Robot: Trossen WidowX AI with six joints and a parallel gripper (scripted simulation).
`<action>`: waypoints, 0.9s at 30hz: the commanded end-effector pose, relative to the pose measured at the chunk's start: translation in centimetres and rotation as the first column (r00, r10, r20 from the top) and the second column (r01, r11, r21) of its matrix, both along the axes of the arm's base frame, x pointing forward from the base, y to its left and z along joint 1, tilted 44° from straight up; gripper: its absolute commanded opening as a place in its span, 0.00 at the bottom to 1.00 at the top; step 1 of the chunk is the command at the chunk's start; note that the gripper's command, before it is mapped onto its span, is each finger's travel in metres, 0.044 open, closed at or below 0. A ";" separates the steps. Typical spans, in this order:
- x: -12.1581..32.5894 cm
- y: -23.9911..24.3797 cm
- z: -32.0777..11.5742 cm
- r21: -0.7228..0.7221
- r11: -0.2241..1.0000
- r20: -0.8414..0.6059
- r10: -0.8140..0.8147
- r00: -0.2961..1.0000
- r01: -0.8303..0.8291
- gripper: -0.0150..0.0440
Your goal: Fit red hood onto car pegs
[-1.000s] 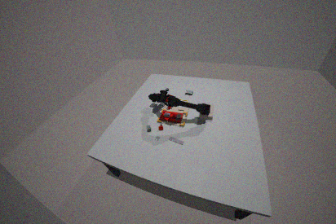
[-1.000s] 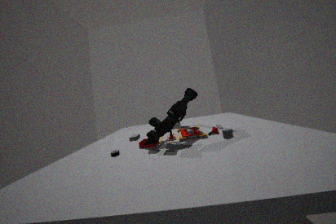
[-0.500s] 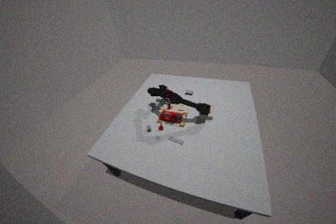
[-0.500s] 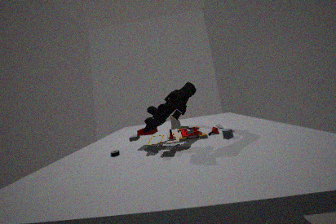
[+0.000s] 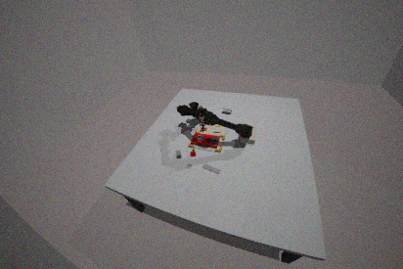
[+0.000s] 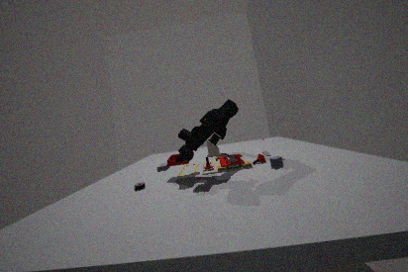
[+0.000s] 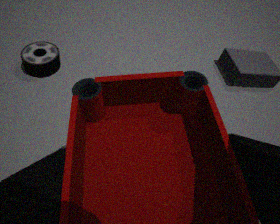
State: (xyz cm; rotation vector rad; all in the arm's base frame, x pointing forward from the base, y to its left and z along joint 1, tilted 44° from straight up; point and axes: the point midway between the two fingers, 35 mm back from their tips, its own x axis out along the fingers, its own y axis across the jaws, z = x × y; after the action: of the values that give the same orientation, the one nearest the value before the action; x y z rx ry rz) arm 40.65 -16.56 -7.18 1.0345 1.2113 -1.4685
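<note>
The red hood is in the grasp of the end effector, off the car and apart from it. In the wrist view it lies between two dark fingers, one along each long side, with its far end reaching out beyond them. Its hollow inner side faces the wrist camera, and two corner bosses with dark round rims stand at that far end; the near end runs out of the picture. The end effector is closed on the hood, its fingers held apart by the shell's width. In the exterior view the hood shows at the lower end of the slanting black arm, seemingly raised above the worktop; from the top its outline is too small and covered to make out. The red chassis sits in its jig with yellow corners, to the right of the hood in the exterior view. Beyond the hood's far end in the wrist view, a dark wheel-like disc lies to the picture's left and a grey block to its right, both apart from the hood. A small red piece rests near the chassis, with a dark block just beyond.
</note>
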 end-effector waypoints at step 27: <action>0.0 -0.1 0.0 0.152 0.794 -0.049 0.601 0.798 -0.589 0.25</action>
State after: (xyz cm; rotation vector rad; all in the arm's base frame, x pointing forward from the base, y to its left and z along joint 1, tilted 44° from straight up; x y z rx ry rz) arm 40.64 -16.55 -7.20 0.6266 1.5182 -1.0065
